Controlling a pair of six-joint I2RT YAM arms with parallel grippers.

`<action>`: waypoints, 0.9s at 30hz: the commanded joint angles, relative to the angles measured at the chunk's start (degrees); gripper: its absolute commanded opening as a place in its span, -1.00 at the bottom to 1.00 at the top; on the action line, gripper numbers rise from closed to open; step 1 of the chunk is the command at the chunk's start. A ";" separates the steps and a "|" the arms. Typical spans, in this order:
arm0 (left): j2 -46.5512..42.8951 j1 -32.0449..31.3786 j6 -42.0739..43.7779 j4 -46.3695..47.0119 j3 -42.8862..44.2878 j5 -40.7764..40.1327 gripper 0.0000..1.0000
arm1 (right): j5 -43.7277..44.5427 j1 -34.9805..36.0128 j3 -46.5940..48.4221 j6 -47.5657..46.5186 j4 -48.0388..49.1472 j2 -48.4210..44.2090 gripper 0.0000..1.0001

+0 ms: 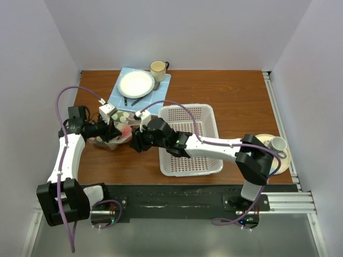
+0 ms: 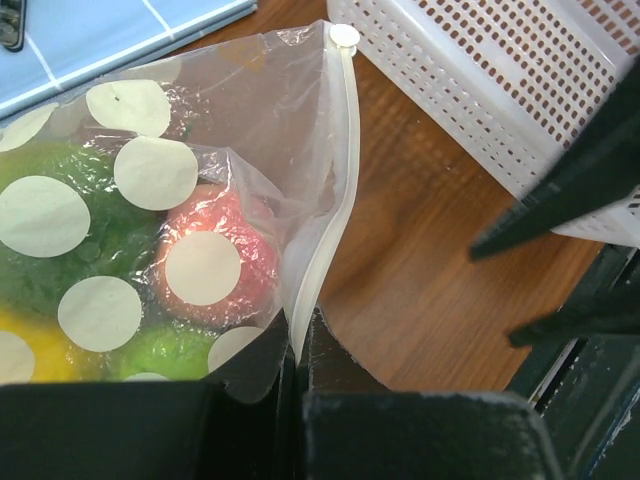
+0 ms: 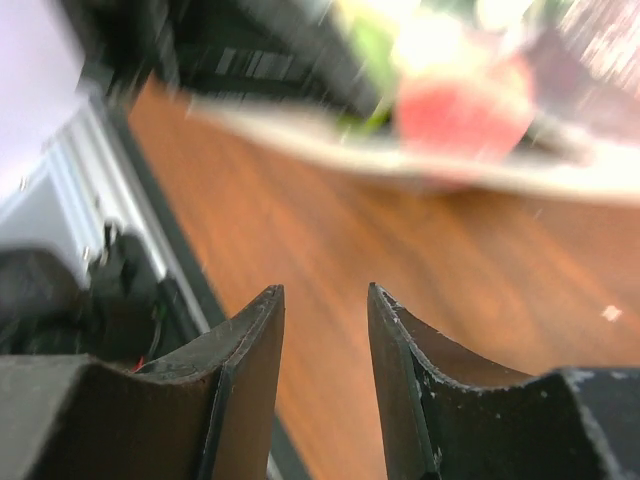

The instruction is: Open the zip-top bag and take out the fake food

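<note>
The bag (image 2: 150, 170) lies on the table (image 1: 230, 91) just left of the basket (image 1: 201, 120); I judge it limp, slick film sagging under the light plastic food (image 2: 215, 265), so the stiffer zip strip (image 2: 338, 190) is the place to hold, and my left gripper (image 2: 298, 345) is clamped on its near end. My right gripper (image 3: 325, 300) hovers close, jaws apart on nothing; I'd aim it at the white slider (image 2: 344, 37), minding the basket wall nearby and the plate (image 1: 135, 84) just behind.

The clear, white-dotted bag (image 2: 265, 95) lies at 9 o'clock on the tabletop (image 1: 225, 91), bulging with a red piece (image 2: 250, 250), a leafy green piece (image 2: 70, 240) at its 9 o'clock, and a yellow piece (image 2: 30, 355) at 7. Its white zip strip (image 2: 335, 210) ends in a slider (image 2: 344, 37) at 12.
</note>
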 commanded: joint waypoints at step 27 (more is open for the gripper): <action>1.28 -0.34 8.33 -6.86 7.78 5.90 -1.00 | 17.89 0.61 -2.37 -0.45 0.48 5.56 -0.47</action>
